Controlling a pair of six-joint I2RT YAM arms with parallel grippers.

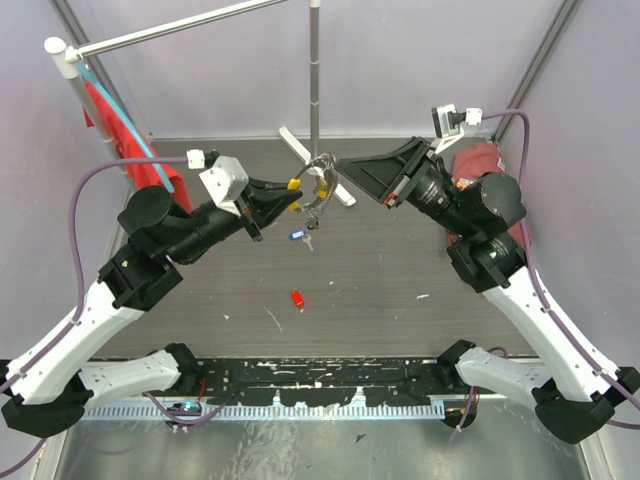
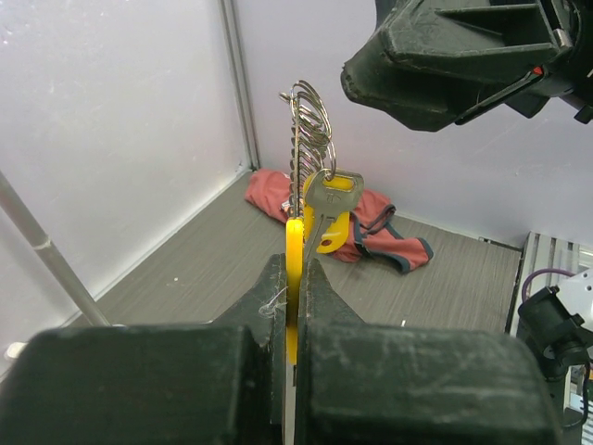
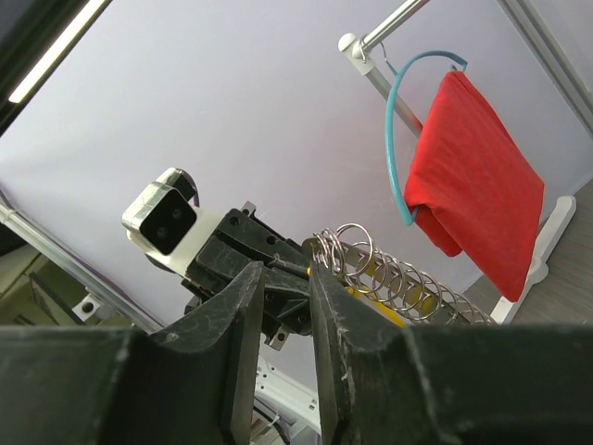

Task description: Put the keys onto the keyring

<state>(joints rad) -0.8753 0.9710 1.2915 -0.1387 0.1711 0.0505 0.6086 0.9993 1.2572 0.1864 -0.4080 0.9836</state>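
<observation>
Dark grey table (image 1: 400, 300): the red key (image 1: 297, 298) lies loose near the middle, closer to the near edge, and the blue key (image 1: 296, 236) lies just beyond it. Past them, toward the far edge, the left gripper (image 2: 295, 264) is clamped on the yellow tag (image 2: 295, 243), holding the keyring (image 2: 308, 120) up in the air. The right gripper (image 3: 285, 278) sits at the ring's far end, its fingers a narrow gap apart; whether it pinches anything cannot be told. A red cloth (image 1: 480, 160) lies in the far right corner.
</observation>
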